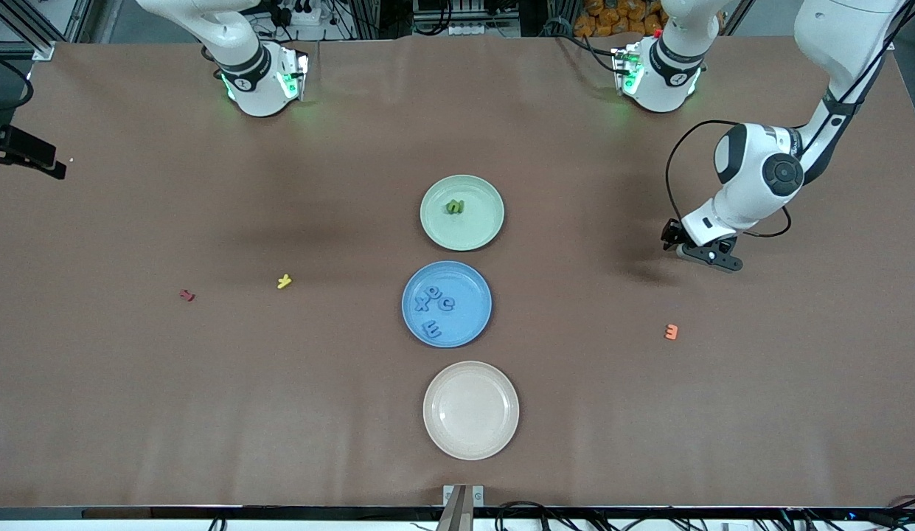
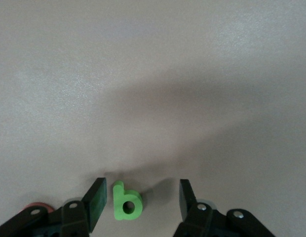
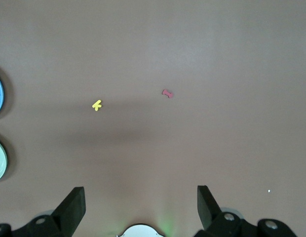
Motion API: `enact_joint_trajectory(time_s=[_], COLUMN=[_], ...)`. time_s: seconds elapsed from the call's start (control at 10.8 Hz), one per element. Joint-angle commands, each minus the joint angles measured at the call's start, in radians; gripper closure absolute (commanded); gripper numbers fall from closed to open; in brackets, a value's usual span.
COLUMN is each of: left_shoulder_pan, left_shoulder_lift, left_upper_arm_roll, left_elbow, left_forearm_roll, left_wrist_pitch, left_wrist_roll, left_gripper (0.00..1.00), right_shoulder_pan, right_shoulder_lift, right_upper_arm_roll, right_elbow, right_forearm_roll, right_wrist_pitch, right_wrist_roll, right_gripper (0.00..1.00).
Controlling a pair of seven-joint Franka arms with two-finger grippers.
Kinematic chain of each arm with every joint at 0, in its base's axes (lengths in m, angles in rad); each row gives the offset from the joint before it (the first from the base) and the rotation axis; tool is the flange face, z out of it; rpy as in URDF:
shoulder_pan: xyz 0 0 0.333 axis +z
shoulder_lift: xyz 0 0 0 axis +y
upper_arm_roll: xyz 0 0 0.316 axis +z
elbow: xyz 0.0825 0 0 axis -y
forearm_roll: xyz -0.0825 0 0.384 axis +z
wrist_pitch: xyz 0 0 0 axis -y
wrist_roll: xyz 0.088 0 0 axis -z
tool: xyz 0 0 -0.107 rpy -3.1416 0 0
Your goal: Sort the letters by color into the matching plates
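Observation:
A green letter "b" (image 2: 127, 202) lies flat on the brown table between the jaws of my left gripper (image 2: 142, 186). The jaws are open around it, one pad close beside its stem, the other well apart. In the front view the left gripper (image 1: 671, 237) is down at the table toward the left arm's end, and it hides that letter. The pale green plate (image 1: 431, 225) holds one green letter (image 1: 455, 207). The blue plate (image 1: 473, 324) holds several blue letters (image 1: 435, 304). My right gripper (image 3: 140, 190) is open and empty, high over its own base.
A beige plate (image 1: 470, 410) sits nearest the front camera, in line with the other two. An orange letter (image 1: 671, 332) lies near the left gripper. A yellow letter (image 1: 284, 281) and a red letter (image 1: 186, 295) lie toward the right arm's end.

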Motion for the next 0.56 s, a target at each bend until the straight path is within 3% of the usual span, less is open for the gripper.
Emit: enact_joint_trajectory(time_s=[0.0, 0.46], left_shoulder_pan=[0.002, 0.003], left_shoulder_lift=[-0.022, -0.025], left_upper_arm_roll=[-0.002, 0.001], left_elbow=[-0.020, -0.036], left_forearm_roll=[0.032, 0.052], left_wrist_pitch=[0.006, 0.004], left_wrist_roll=[-0.020, -0.020], left_gripper=[0.32, 0.34], right_shoulder_pan=[0.026, 0.043], right_shoulder_lift=[0.004, 0.007], right_upper_arm_roll=[0.007, 0.009], right_elbow=[-0.054, -0.098], right_forearm_roll=[-0.005, -0.005], right_wrist_pitch=[0.061, 0.170], right_wrist_roll=[0.107, 0.185], right_gripper=[0.00, 0.00])
